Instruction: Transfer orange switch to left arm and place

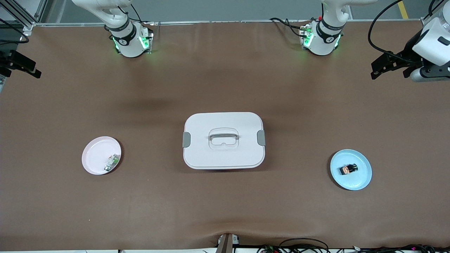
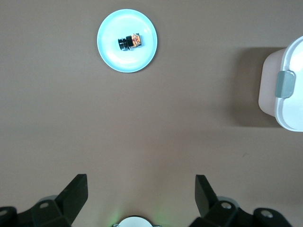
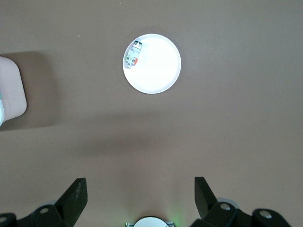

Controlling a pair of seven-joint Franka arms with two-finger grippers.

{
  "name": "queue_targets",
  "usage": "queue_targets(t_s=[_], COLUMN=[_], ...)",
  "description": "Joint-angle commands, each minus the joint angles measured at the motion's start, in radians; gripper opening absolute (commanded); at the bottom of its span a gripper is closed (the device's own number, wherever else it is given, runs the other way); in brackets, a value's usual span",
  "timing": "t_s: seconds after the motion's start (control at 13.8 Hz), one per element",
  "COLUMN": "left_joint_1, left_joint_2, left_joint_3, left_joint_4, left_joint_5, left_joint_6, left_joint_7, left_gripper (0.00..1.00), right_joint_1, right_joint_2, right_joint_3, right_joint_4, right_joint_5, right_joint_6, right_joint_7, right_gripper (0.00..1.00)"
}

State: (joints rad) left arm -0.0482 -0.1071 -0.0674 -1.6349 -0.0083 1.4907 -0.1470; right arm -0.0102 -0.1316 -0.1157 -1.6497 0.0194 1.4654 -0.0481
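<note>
Hovering with fingers (image 2: 78, 189) spread wide, the left gripper (image 2: 141, 191) hangs high over bare tabletop (image 1: 225, 211) at its own end. Right gripper (image 3: 140, 194) likewise spread, waiting at the other end. The orange switch (image 1: 348, 169) lies on the blue plate (image 1: 362, 181), well apart from the box (image 1: 225, 119). Best approach: drop straight onto the switch, close across its narrow sides, then carry well above the box lid.

Both arms wait, raised high over the table at its two ends.

Left gripper (image 1: 381, 68): hangs off its own arm's end of the table, fingers (image 2: 75, 189) spread wide, nothing between them.

Right gripper (image 1: 24, 66): at the right arm's end (mostly cut off in the front view), fingers (image 3: 75, 194) likewise wide apart, empty.
</note>
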Motion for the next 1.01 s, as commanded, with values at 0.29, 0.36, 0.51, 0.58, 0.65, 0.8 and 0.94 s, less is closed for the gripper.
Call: queue_targets(t_s=[0.29, 0.36, 0.51, 0.58, 0.65, 0.8, 0.94], left_joint_1=[0.018, 0.016, 0.018, 0.016, 0.018, 0.018, 0.016], left_joint_2=[-0.008, -0.008, 0.01, 0.014, 0.014, 0.014, 0.014], left_joint_3=[-0.003, -0.003, -0.002, -0.002, -0.002, -0.002, -0.002], left_joint_4=[0.024, 0.029, 0.047, 0.052, 0.052, 0.052, 0.053], left_joint_5=[-0.006, -0.005, -0.002, 0.002, 0.002, 0.001, 0.001], left_joint_6=[-0.012, -0.012, -0.017, -0.02, -0.02, -0.02, -0.02], left_joint_7=[0.01, 0.01, 0.01, 0.01, 0.012, 0.01, 0.009], left_gripper=[1.0, 1.0, 1.0, 1.0, 1.0, 1.0, 1.0], right_joint_1=[-0.014, -0.014, -0.014, -0.014, -0.014, -0.014, -0.014], right_joint_2=[0.009, 0.009, 0.009, 0.009, 0.009, 0.009, 0.009], right_joint_3=[0.008, 0.008, 0.007, 0.008, 0.008, 0.007, 0.007], right_joint_4=[0.028, 0.028, 0.028, 0.028, 0.028, 0.028, 0.028], right_joint_5=[0.01, 0.01, 0.01, 0.01, 0.01, 0.01, 0.01], right_joint_6=[-0.017, -0.017, -0.017, -0.017, -0.017, -0.017, -0.017], right_joint_7=[0.014, 0.014, 0.013, 0.013, 0.013, 0.013, 0.013], right_gripper=[1.0, 1.0, 1.0, 1.0, 1.0, 1.0, 1.0])
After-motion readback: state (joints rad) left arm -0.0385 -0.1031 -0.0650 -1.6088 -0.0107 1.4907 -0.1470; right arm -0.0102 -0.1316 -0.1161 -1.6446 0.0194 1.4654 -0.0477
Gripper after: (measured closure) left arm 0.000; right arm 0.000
